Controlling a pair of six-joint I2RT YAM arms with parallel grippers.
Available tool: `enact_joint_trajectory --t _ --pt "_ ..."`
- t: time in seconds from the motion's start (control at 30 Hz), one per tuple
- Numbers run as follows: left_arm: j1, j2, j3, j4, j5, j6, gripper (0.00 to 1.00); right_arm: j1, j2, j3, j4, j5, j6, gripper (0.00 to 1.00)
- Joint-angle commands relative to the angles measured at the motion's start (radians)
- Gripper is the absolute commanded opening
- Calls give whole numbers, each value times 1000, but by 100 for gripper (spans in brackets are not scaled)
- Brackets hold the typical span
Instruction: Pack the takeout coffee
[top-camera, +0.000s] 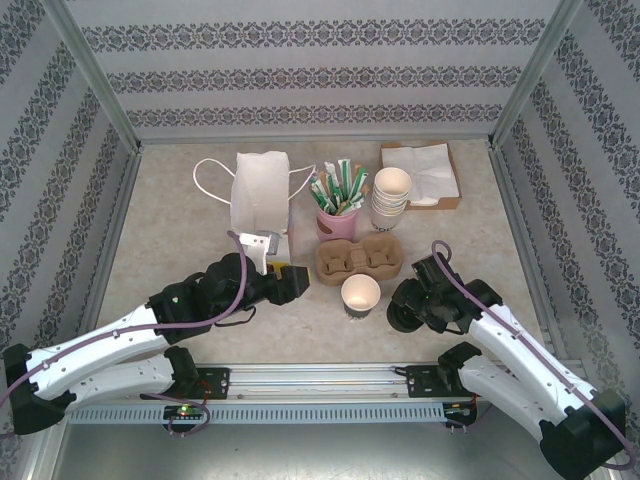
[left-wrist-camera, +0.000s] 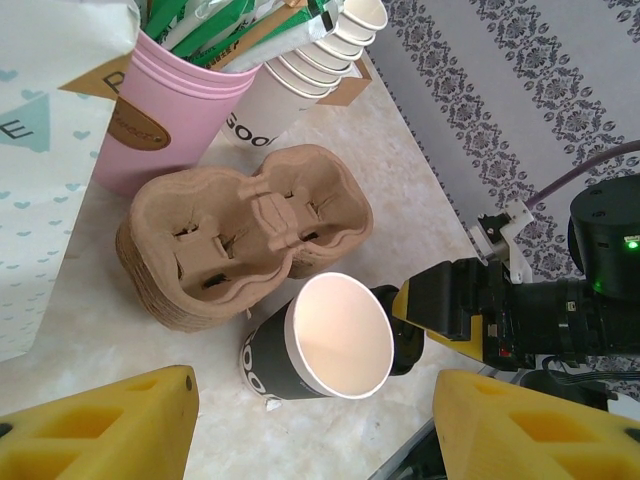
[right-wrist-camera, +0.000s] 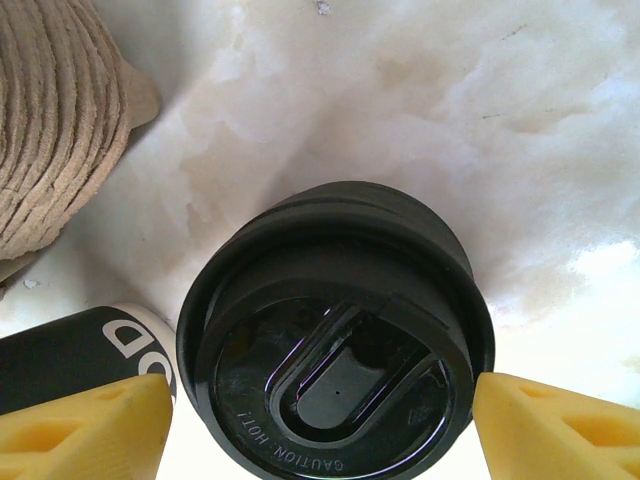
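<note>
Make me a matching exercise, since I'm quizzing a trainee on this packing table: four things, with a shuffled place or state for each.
Things:
1. white paper bag
2. pink cup
3. sleeved paper cup
4. black lid

Places or states:
A. lidless, just in front of the cup carriers
B. embossed CAUTION: HOT!
C. stuffed with green packets
D. leftmost in the back row, with loop handles

Pairs: 1-D, 2-C, 3-A, 4-B
</note>
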Motion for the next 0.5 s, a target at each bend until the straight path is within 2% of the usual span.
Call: enact_joint_trajectory --t 0.0,0.47 --pt "-16 2 -8 43 12 -11 64 14 14 17 -4 24 16 79" --pt "-16 0 -9 36 13 -17 64 21 28 -1 12 32 23 75"
